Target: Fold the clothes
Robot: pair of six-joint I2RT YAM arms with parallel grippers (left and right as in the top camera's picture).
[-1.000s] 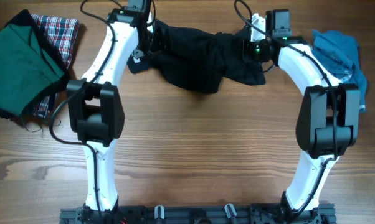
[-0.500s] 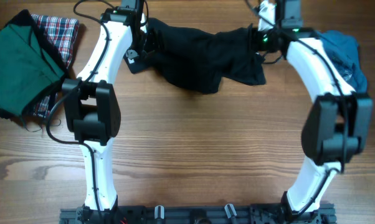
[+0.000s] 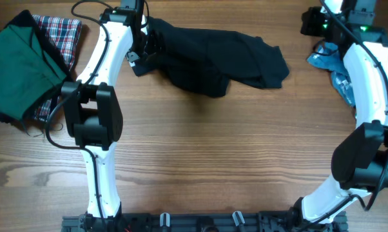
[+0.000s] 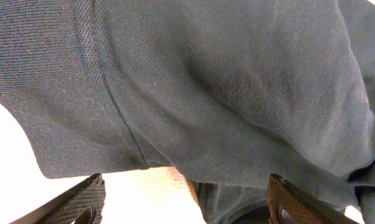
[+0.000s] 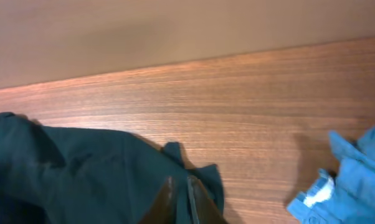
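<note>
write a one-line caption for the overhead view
Black shirt bunched on the wooden table, left gripper at its edge, right gripper apart beside the blue garment

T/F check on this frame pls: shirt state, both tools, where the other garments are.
1. The black shirt lies neatly folded. False: it is bunched up at the far edge of the table.
2. The left tool is at the shirt with its jaws wide apart. True.
3. The right tool grips the black shirt. False: it is clear of the shirt, over by the blue garment, with its jaws together on nothing.
4. A green garment lies over a plaid cloth on the left side. True.
5. The blue garment touches the black shirt. False: bare table shows between them.
</note>
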